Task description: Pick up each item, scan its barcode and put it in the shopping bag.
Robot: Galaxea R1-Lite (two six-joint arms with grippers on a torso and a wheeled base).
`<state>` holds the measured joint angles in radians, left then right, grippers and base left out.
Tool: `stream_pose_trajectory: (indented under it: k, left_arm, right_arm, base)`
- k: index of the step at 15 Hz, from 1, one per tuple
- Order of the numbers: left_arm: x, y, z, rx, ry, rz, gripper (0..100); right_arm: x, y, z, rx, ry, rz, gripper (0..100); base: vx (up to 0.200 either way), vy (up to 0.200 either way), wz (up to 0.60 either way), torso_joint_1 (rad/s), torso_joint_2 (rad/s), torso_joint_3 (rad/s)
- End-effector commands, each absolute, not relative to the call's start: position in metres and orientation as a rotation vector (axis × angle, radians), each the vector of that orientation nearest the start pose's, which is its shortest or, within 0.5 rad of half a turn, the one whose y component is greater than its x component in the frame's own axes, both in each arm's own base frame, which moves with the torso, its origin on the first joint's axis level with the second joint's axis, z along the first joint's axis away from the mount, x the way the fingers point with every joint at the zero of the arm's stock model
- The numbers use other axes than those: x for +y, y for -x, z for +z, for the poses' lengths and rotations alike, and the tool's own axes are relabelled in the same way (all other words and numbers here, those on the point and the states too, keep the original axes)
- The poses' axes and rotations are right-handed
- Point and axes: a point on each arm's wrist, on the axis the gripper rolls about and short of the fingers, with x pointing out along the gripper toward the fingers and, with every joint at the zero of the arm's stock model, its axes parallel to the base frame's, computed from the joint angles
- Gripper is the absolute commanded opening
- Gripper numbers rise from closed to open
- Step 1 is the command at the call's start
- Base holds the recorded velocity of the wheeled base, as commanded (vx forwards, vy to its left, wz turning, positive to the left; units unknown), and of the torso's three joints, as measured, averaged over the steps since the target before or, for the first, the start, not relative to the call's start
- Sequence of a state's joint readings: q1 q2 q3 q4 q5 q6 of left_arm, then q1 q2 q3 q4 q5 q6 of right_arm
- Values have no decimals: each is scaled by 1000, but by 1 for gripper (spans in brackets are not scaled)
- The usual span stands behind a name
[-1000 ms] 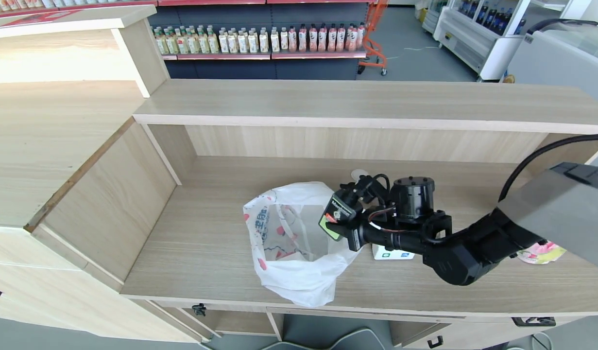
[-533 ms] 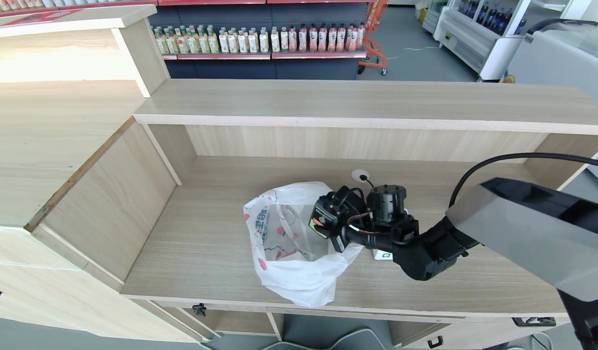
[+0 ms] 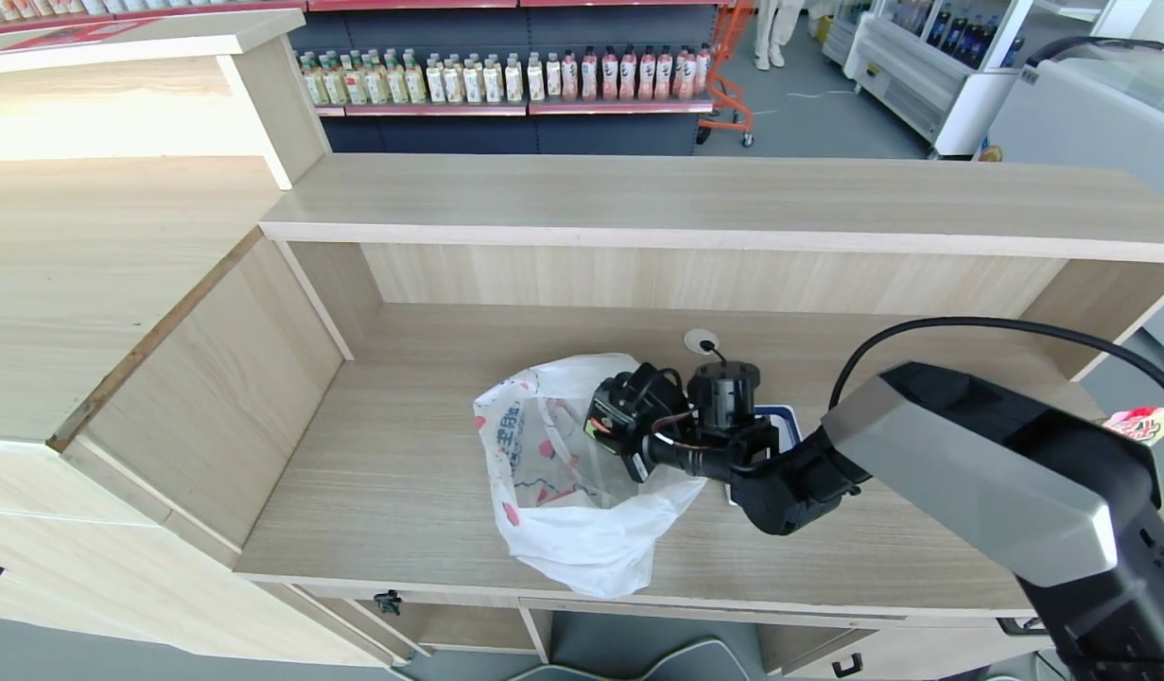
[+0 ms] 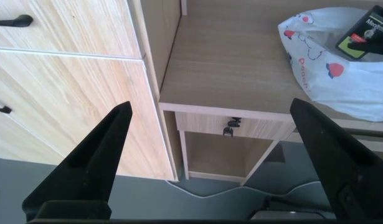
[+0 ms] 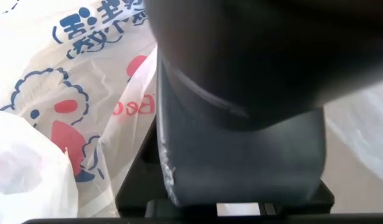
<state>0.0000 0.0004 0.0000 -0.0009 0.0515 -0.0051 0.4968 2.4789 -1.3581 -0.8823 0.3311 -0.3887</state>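
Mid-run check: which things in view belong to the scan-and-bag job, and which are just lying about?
Job: shopping bag; right gripper over its mouth; pink packet at far right; white-and-blue box right of the bag, possibly the scanner.
Lying about: cable hole in the counter; bottles on the shop shelf; orange trolley.

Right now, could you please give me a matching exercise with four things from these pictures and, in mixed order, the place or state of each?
1 shopping bag
2 left gripper
3 black bottle
4 drink bottles

A in a row on a far shelf
B open, beside the counter
C white, lying on the counter
D held by the right gripper at the bag's mouth

Pairs: 1-C, 2-B, 3-D, 4-A
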Motion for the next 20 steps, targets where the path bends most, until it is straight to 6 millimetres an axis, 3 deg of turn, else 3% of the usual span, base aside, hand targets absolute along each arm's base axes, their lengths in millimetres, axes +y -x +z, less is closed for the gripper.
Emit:
stream_pose_trajectory:
  k: [1,2,3,6,8,13,16,18,20]
  left_arm:
    - [1,23,76,-2,6,52,100]
    - [1,23,75,0,5,52,100]
    - [1,23,76,-2,5,52,100]
    - [1,23,76,-2,6,52,100]
    - [1,23,75,0,6,52,100]
    - [1,23,76,-2,6,52,100]
    - [1,23,76,-2,5,52,100]
    - [1,23,76,-2,6,52,100]
    - [1,23,75,0,6,52,100]
  right_arm:
    - [237,-421,26,88,396,866,0]
    - [237,-421,23,87,408,866,0]
    - [236,-422,19,88,424,867,100]
    - [236,-422,22,84,419,869,100]
    - [232,-421,38,71,389,856,100]
    - [198,-409,120,242,28,773,100]
    - [183,-388,169,287,-137,738,100]
    - [175,-372,185,287,-177,736,100]
    - [155,-328,193,350,-180,726,100]
  base:
    - [0,0,0,0,0,0]
    - [0,0,0,0,0,0]
    - [0,0,0,0,0,0]
    - [0,0,0,0,0,0]
    - [0,0,0,0,0,0]
    - [0,0,0,0,0,0]
    - [0,0,0,0,0,0]
    - [0,0,0,0,0,0]
    - [0,0,0,0,0,0]
